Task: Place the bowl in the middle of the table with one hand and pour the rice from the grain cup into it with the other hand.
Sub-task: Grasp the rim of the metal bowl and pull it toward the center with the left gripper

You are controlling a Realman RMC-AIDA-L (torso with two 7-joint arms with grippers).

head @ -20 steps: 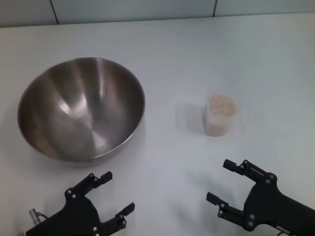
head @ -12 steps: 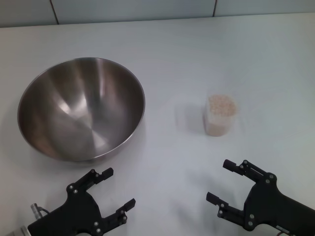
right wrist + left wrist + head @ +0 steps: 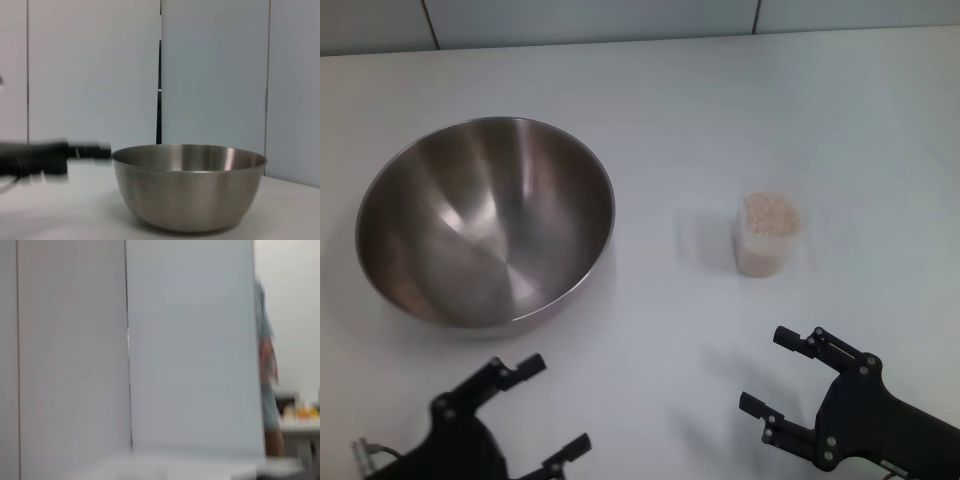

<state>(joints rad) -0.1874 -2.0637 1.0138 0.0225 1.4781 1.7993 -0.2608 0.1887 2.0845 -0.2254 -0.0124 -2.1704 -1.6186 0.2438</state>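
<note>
Bowl (image 3: 485, 222) sits on the left half of the counter (image 3: 720, 110), upright, mouth up, nothing inside. Cup (image 3: 768, 234) stands upright well to its right, apart from it, filled to the rim with rice (image 3: 770, 212). Left hand (image 3: 531, 405) is at the near edge just in front of the bowl, fingers spread, gripping nothing. Right hand (image 3: 775, 370) is at the near edge in front of the cup, fingers spread, also gripping nothing.
</note>
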